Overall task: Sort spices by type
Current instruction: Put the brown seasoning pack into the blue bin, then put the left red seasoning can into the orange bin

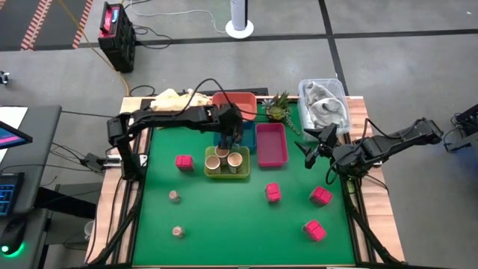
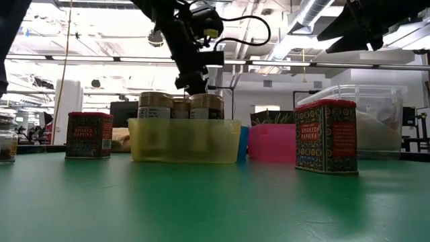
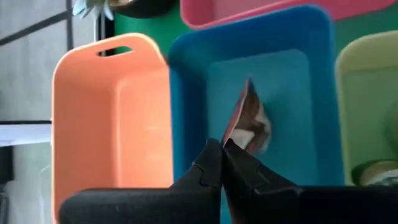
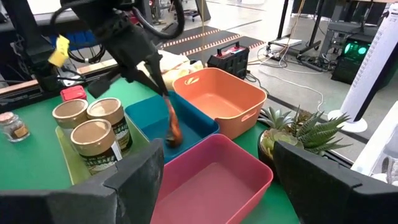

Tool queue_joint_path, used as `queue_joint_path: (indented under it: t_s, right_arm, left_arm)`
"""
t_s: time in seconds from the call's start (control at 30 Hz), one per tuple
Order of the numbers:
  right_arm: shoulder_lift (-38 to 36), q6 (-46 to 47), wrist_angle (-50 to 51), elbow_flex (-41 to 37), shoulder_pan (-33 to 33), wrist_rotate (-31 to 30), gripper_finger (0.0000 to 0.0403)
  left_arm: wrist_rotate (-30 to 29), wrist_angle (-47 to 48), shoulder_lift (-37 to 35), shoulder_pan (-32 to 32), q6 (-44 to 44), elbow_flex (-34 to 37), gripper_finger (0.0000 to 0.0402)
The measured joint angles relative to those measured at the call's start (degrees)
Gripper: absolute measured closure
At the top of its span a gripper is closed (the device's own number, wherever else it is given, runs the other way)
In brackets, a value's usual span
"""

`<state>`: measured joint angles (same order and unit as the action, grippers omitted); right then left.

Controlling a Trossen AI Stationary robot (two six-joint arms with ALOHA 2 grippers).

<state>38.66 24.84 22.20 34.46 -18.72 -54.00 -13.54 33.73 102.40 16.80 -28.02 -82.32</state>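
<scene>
My left gripper (image 1: pixel 228 134) (image 4: pixel 160 87) hovers over the blue tray (image 3: pixel 298 74), shut on the dark brown piece (image 4: pixel 173 124). Three cream-topped jars (image 1: pixel 224 158) stand in the yellow-green tray (image 1: pixel 226 174). Several pink packets (image 1: pixel 272 192) (image 1: pixel 184 162) (image 1: pixel 321 196) stand on the green mat, and two tiny brownish jars (image 1: pixel 173 196) (image 1: pixel 178 232) stand near its left front. My right gripper (image 1: pixel 310 146) (image 4: pixel 217 186) waits open, raised to the right of the pink tray (image 1: pixel 271 143). My left gripper pinches the dark brown piece by its upper end (image 4: pixel 166 98) between the two fingertips (image 3: pixel 214 165), coming from above and slanting down. The piece hangs below the fingers inside the blue tray; whether its lower end (image 4: pixel 175 140) touches the tray floor, I cannot tell.
An orange tray (image 1: pixel 235 104) sits at the far edge beside the blue one. A potted green plant (image 1: pixel 278 107) and a clear tub (image 1: pixel 323 104) stand at the far right. Open green mat (image 1: pixel 239 224) lies toward the near edge.
</scene>
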Motion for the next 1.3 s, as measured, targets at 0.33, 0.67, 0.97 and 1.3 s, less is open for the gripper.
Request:
queue_joint_path:
  t_s: [0.33, 0.67, 0.97, 1.3]
  right_arm:
    - [0.01, 0.15, -0.35, 0.0, -0.02, 0.02, 0.0076]
    - [0.01, 0.15, -0.34, 0.0, -0.02, 0.04, 0.0076]
    - [0.01, 0.11, -0.03, 0.0, -0.02, 0.06, 0.0076]
    - [0.01, 0.15, -3.17, -0.02, -1.71, 0.11, 0.0076]
  left_arm:
    - [1.81, 1.61, -0.04, -0.62, 2.88, -0.01, 0.0289]
    - [0.24, 15.81, -4.33, -2.81, 2.83, -11.85, 0.0193]
    - [5.87, 45.06, -10.79, -16.49, 22.99, -13.34, 0.0191]
    - [-3.45, 40.43, -17.22, -23.63, 30.26, 6.11, 0.019]
